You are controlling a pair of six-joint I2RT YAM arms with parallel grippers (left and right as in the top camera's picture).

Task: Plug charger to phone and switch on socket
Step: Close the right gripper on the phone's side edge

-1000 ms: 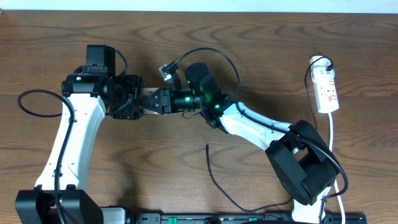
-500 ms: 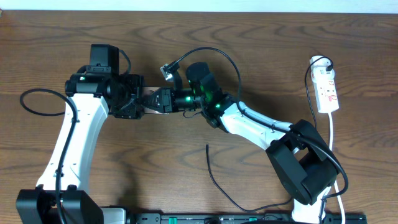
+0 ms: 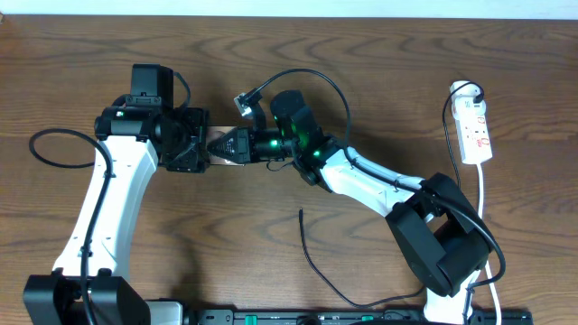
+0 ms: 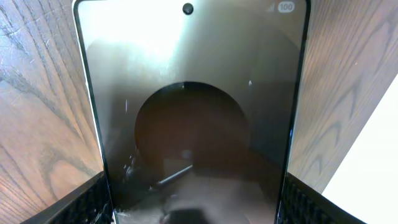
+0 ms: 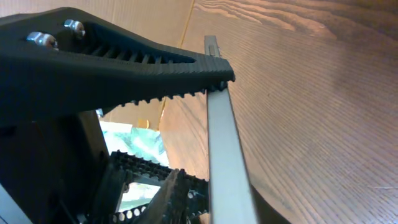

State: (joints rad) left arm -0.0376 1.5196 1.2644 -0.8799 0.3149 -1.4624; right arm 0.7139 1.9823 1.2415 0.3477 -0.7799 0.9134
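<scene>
The phone [image 4: 193, 93] is held off the wooden worktop [image 3: 379, 54], left of centre in the far half, between the two arms. It is clamped by the left gripper [image 3: 194, 144], whose black fingers [image 4: 93, 202] are pressed against its two long sides, as seen from the left wrist. The screen is turned toward that camera, and the wood grain is seen behind the phone.

The right gripper [image 3: 228, 144] is met at the phone's other end with its jaws nearly closed. From the right wrist, the phone is seen edge-on, and its thin edge is touched by the tip of the upper toothed finger [image 5: 124, 68]; the lower finger is kept clear, to one side.

The charger [image 3: 307, 248] is left lying loose near the middle of the near edge, its tip pointed toward the far edge. The socket [image 3: 476, 131] is laid along the right edge toward the far right corner, well apart from the phone, with a black plug [image 3: 471, 90] seated at its far end.
</scene>
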